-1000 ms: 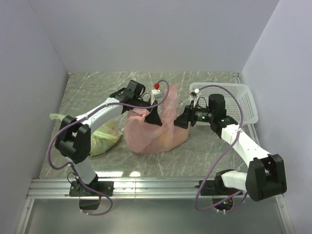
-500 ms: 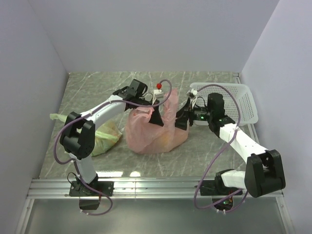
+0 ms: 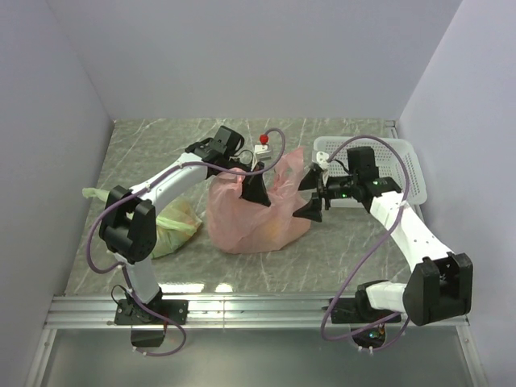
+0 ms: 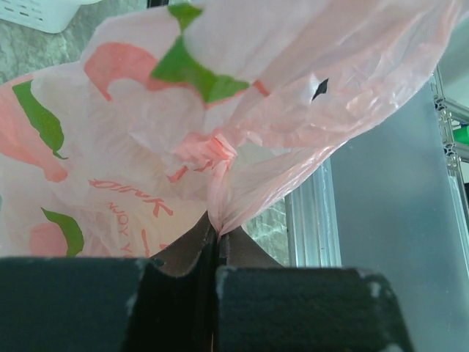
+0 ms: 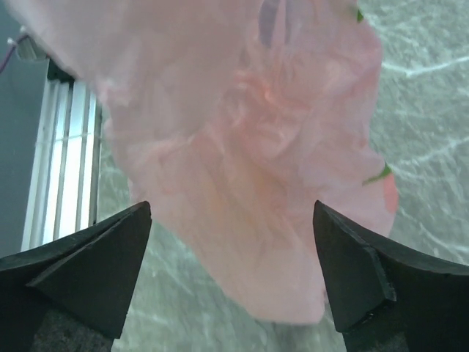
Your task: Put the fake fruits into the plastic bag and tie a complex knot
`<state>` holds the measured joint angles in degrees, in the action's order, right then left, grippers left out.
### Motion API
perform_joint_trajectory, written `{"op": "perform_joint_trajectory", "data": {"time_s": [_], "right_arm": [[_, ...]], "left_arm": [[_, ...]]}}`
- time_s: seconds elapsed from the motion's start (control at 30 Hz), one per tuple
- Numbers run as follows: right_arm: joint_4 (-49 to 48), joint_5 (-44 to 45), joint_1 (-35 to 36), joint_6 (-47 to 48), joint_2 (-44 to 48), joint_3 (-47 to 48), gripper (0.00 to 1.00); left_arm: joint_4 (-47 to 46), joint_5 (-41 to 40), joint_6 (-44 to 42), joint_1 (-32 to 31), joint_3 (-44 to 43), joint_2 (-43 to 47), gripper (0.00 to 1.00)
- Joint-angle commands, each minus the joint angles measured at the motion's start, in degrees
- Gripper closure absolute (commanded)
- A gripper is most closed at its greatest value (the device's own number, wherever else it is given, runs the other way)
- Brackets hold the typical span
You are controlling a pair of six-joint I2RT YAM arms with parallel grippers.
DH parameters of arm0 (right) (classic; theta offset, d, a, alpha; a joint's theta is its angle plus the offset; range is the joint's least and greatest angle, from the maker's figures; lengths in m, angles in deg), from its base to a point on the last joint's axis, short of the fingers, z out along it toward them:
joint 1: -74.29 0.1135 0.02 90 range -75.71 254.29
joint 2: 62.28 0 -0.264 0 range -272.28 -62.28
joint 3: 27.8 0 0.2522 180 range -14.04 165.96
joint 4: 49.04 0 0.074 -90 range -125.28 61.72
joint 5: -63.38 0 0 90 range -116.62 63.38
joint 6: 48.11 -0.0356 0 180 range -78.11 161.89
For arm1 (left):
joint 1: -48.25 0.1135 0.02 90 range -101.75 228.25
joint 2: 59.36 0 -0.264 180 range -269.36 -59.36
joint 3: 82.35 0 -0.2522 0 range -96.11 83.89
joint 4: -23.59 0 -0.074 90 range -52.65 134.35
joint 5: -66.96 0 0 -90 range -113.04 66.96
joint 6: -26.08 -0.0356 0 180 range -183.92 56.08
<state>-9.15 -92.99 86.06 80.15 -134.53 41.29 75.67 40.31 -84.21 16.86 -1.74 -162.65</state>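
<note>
Between the fingers of your left gripper (image 4: 215, 238), a fold of the plastic bag (image 3: 250, 222) was pinched.
Your left gripper was pressed together on the pink film, with the bag's bulk sagging below and in front of it. Your right gripper (image 5: 231, 227) stood spread wide and held nothing, the bag's side just ahead of its fingertips.

plastic bag (image 3: 242, 224) between other bag (image 3: 173, 228), basket (image 3: 408, 161)
</note>
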Motion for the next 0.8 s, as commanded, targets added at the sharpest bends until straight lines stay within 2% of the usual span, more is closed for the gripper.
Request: {"op": "perform_joint_trajectory", "data": {"time_s": [0.0,0.07,0.1,0.17,0.2,0.3,0.43,0.57,0.6,0.77], "right_arm": [[10.7,-1.8,-1.1,7.3,0.9,3.5,0.02],[7.6,-2.0,-1.1,2.1,2.0,2.8,0.01],[2.9,-1.3,-0.8,-5.1,3.1,2.4,0.01],[-3.2,-0.1,-0.2,-12.5,4.0,0.7,0.01],[-11.2,1.8,0.7,-20.3,4.8,-0.3,0.00],[-20.6,3.3,3.1,-29.3,4.4,-2.3,0.00],[-22.3,7.1,6.5,-29.6,3.8,-2.1,0.00],[-26.0,10.9,6.0,-29.8,1.5,-2.9,0.00],[-28.9,10.5,5.5,-30.2,0.0,-2.9,0.00],[-29.6,5.7,4.8,-27.3,-4.3,0.0,0.00]], "left_arm": [[0.6,1.2,-1.9,0.0,-2.4,-0.2,0.94],[0.6,0.9,-1.8,0.0,-2.4,-0.3,0.94],[0.1,0.8,-1.4,0.0,-2.4,-0.3,0.94],[-0.4,1.2,-0.5,0.0,-2.5,-0.1,0.94],[-0.8,1.2,-0.2,0.1,-2.6,0.1,0.94],[-2.2,0.0,1.3,0.0,-2.5,0.3,0.93],[-0.6,0.6,-0.1,0.0,-3.1,0.3,0.93],[0.7,2.9,-2.8,-0.1,-2.5,2.0,0.92],[0.9,3.4,-3.3,-0.1,-2.2,2.3,0.92],[2.1,4.7,-6.8,0.0,-1.3,3.2,0.92]]}}
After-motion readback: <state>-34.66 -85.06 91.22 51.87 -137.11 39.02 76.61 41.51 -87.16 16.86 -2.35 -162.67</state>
